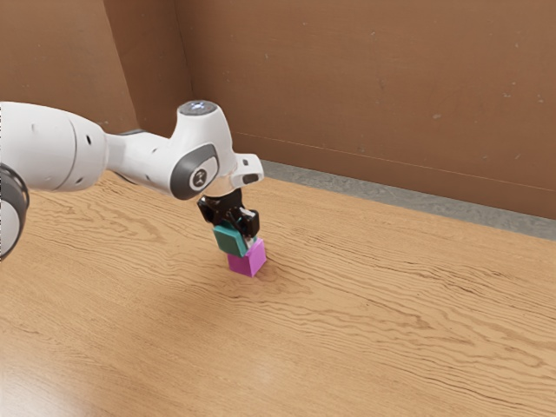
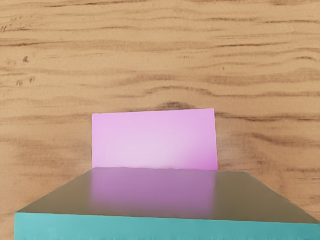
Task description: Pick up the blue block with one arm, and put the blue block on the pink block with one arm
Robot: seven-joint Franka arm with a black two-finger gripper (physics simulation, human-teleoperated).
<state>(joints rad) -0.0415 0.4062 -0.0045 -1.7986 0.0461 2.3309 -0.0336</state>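
1. Gripper (image 1: 232, 222) closed on blue block (image 1: 231, 241), black fingers (image 1: 224, 213) pressed to two of its sides. Fingertips dark and bunched in the exterior view, hard to tell one from the other.
2. Blue block teal in tone, tilted, hanging just under the hand, its low corner at or just over pink block (image 1: 251, 260). Contact between the two too fine to settle from the exterior view.
3. Pink block flat on wooden table (image 1: 391, 304), partly covered by blue block on the side toward the exterior view's left.
4. Wrist view: blue block (image 2: 165, 205) large and close under the hand, cut off at the frame edge, its facing side dull with a pink sheen. Pink block (image 2: 155, 140) beyond it, nearer part hidden behind blue block's edge, table (image 2: 150, 50) all around.
5. White arm (image 1: 130, 161) in from the exterior view's left, base end cut off by the frame. Brown wall (image 1: 391, 78) behind table.
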